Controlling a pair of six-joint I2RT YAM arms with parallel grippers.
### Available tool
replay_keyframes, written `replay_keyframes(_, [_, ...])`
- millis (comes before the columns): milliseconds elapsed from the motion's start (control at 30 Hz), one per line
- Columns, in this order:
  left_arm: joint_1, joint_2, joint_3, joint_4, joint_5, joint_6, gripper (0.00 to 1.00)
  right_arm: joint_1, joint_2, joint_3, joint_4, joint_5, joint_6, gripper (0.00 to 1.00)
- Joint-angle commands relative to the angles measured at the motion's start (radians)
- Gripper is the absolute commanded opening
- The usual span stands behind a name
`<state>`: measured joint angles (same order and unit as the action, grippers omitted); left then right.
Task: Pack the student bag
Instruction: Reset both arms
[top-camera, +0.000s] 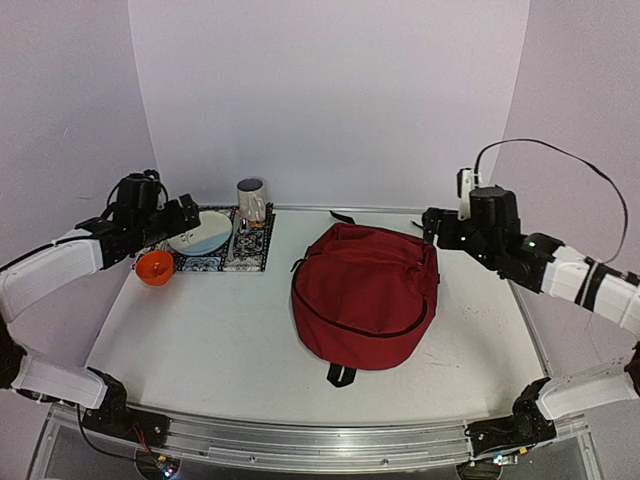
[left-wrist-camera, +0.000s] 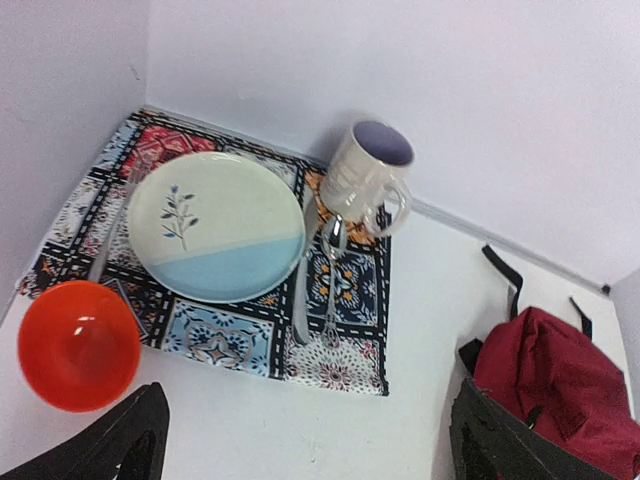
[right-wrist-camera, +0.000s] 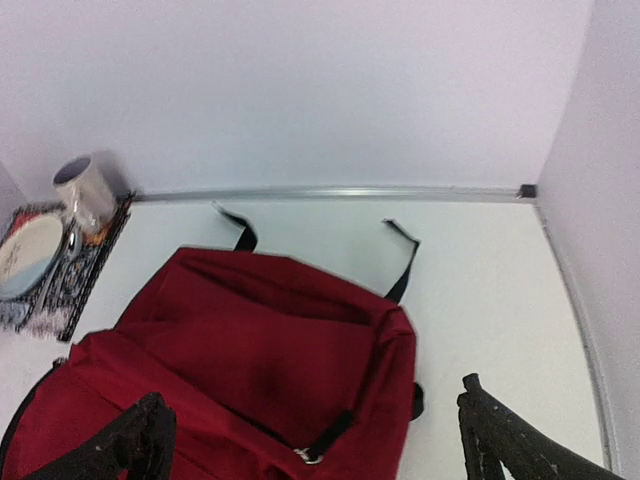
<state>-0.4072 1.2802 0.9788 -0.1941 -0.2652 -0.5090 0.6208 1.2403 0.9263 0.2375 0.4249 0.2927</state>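
The student bag (top-camera: 365, 295) is a dark red fabric backpack with black straps, lying flat at the table's middle right. It also shows in the right wrist view (right-wrist-camera: 250, 370) and at the lower right of the left wrist view (left-wrist-camera: 560, 385). My left gripper (top-camera: 185, 215) is open and empty, raised above the patterned mat at the back left; in its own view it (left-wrist-camera: 305, 450) hangs over bare table in front of the mat. My right gripper (top-camera: 432, 225) is open and empty, raised above the bag's far right corner, and in its own view it (right-wrist-camera: 315, 440) straddles the bag.
A patterned placemat (top-camera: 225, 250) at the back left carries a white and blue plate (left-wrist-camera: 215, 225), a knife (left-wrist-camera: 300, 285), a fork (left-wrist-camera: 330, 280) and a cream mug (left-wrist-camera: 368, 180). An orange bowl (top-camera: 154, 268) sits at its front left corner. Walls close the back and sides.
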Motion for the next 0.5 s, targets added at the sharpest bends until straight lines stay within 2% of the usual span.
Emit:
replay_keyframes(0, [0.029, -0.21, -0.084, -0.015, -0.117, -0.061, 1.0, -0.003, -0.211, -0.114, -0.004, 0.187, 0.041, 0.98])
replay_keyframes(267, [0.031, -0.565, -0.224, -0.025, -0.289, -0.048, 1.0, -0.002, -0.604, -0.345, -0.006, 0.291, 0.013, 0.98])
replay_keyframes(467, [0.03, -0.685, -0.226, -0.056, -0.248, 0.008, 1.0, -0.002, -0.756, -0.425, -0.003, 0.275, -0.033, 0.98])
